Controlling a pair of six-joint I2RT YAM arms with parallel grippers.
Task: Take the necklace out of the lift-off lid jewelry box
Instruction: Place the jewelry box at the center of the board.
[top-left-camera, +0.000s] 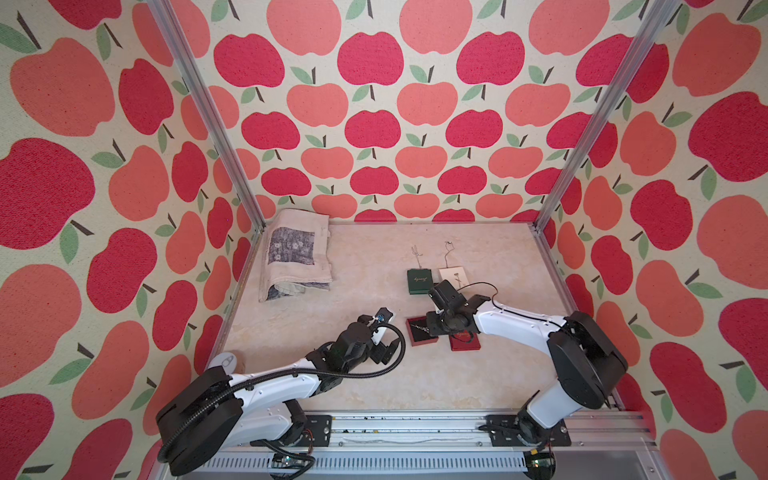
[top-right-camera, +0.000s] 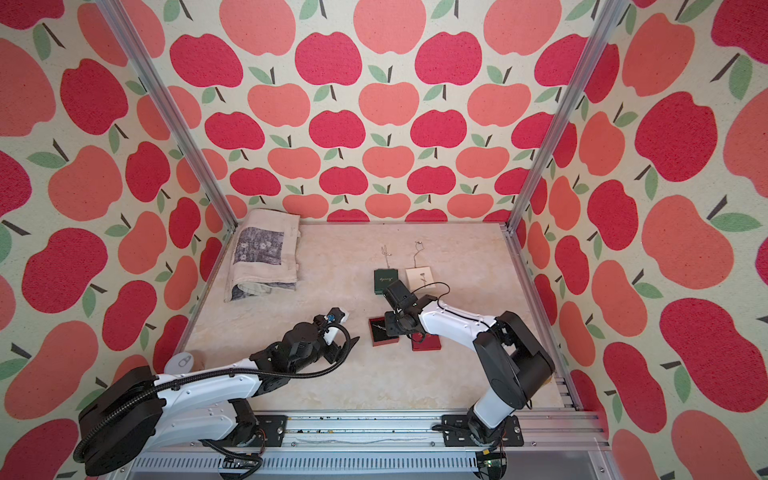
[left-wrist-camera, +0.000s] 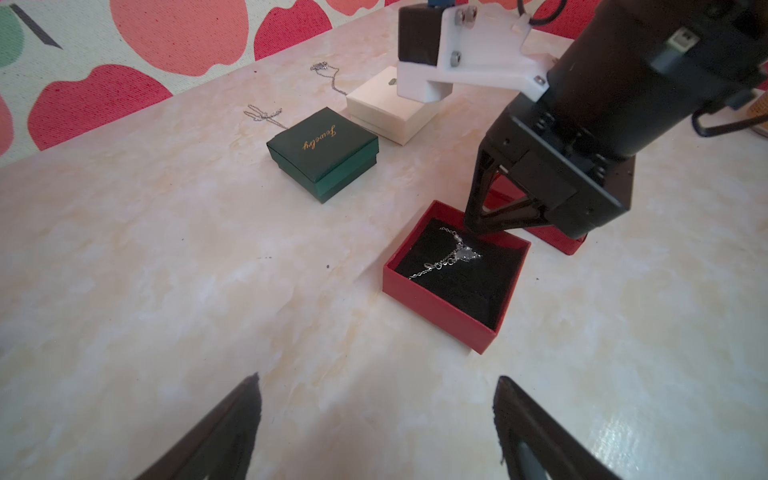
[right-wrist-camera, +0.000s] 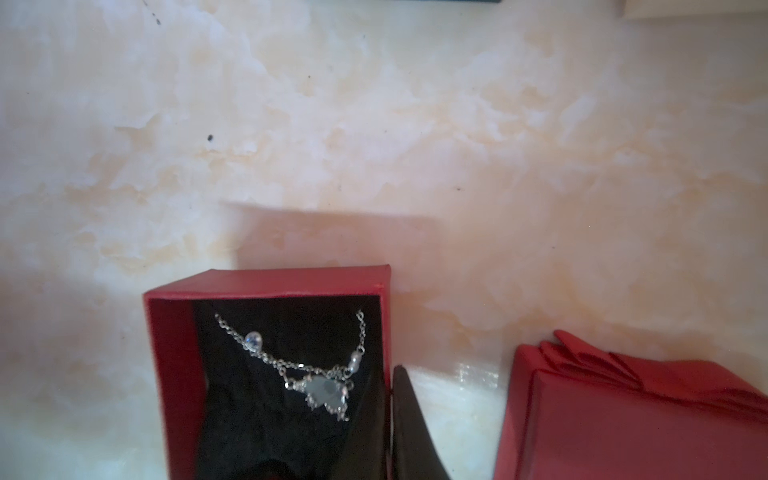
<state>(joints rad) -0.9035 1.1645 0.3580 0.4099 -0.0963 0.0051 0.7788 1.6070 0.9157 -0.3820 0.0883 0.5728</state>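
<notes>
The red jewelry box (left-wrist-camera: 436, 305) stands open on the marbled table, also seen in both top views (top-left-camera: 415, 338) (top-right-camera: 380, 338). The silver necklace (left-wrist-camera: 451, 253) (right-wrist-camera: 320, 374) with a pale pendant lies on the black foam inside. The red lid (right-wrist-camera: 623, 415) (top-left-camera: 467, 344) lies flat just beside the box. My right gripper (left-wrist-camera: 478, 226) (right-wrist-camera: 388, 376) is shut on the box's wall, with one finger inside and the other finger (right-wrist-camera: 409, 415) outside. My left gripper (left-wrist-camera: 378, 386) (top-left-camera: 384, 353) is open and empty, a short way from the box's left side.
Behind the red box stand a closed green box (top-left-camera: 419, 281) and a cream box (top-left-camera: 453, 275), each with a loose silver chain (top-left-camera: 414, 253) (top-left-camera: 448, 248) beyond it. A folded cloth (top-left-camera: 297, 253) lies at the back left. A white round object (top-left-camera: 226, 360) sits at the front left.
</notes>
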